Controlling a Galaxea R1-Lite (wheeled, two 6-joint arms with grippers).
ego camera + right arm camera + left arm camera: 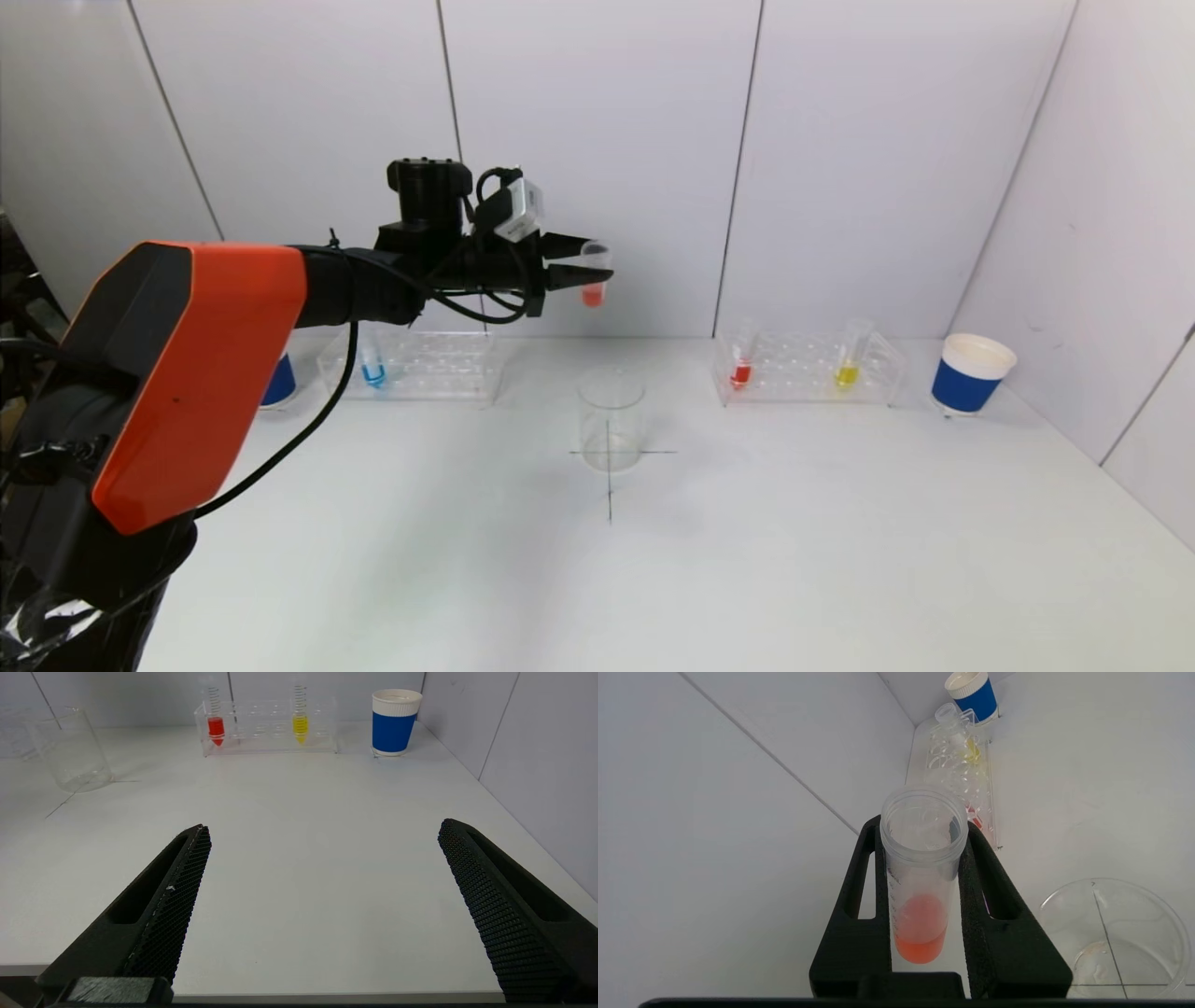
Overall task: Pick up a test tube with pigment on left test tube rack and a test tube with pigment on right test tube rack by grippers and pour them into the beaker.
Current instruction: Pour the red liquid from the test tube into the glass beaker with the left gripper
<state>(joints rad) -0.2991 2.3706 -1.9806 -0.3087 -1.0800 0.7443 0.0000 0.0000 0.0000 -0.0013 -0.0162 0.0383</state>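
Observation:
My left gripper (588,262) is shut on a test tube with orange-red pigment (594,273), held upright high above the table, behind and above the clear glass beaker (611,418). In the left wrist view the tube (920,877) sits between the black fingers (859,896), the beaker (1115,938) off to one side. The left rack (411,364) holds a blue tube (373,369). The right rack (808,369) holds a red tube (742,359) and a yellow tube (850,359). My right gripper (322,833) is open and empty, held well above the table's front edge, out of the head view.
A blue paper cup (969,373) stands right of the right rack. Another blue cup (278,381) is partly hidden behind my left arm. White walls close the back and right side. A black cross (610,467) marks the table under the beaker.

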